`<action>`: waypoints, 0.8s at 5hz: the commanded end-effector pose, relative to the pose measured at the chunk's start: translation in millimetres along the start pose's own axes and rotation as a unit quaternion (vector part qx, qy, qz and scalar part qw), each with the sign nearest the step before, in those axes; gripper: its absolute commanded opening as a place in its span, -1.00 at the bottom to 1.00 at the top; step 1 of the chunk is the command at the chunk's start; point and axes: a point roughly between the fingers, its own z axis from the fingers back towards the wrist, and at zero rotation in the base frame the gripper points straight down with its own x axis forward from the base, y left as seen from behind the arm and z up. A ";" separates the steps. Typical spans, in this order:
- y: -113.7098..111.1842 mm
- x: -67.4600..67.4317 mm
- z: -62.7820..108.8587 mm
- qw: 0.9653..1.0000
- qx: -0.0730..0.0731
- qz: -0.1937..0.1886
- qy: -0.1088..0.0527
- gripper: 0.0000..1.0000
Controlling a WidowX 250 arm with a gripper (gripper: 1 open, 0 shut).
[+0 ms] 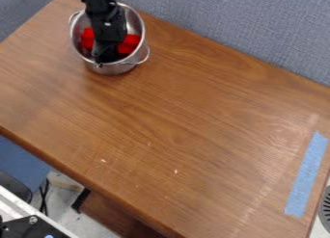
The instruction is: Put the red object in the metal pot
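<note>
Black and upright, the arm comes straight down from the top edge, its gripper pointing downward inside the metal pot. Its jaws are drawn together, though whether they pinch anything cannot be told from this angle. Around the gripper, the red object shows as bright red patches on either side of the fingers, low within the shiny steel wall. That wall rings the gripper closely. Outside the pot, the wooden table spreads wide below and to the right of the gripper, with a blue tape strip far off near the right edge.
</note>
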 end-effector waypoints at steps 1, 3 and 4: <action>-43.9 38.5 -18.3 0.999 -0.047 -0.022 0.001 -1.00; -68.4 -5.3 -28.3 0.993 -0.045 -0.109 0.031 -1.00; -81.6 -25.2 -31.1 0.986 -0.046 -0.158 0.038 -1.00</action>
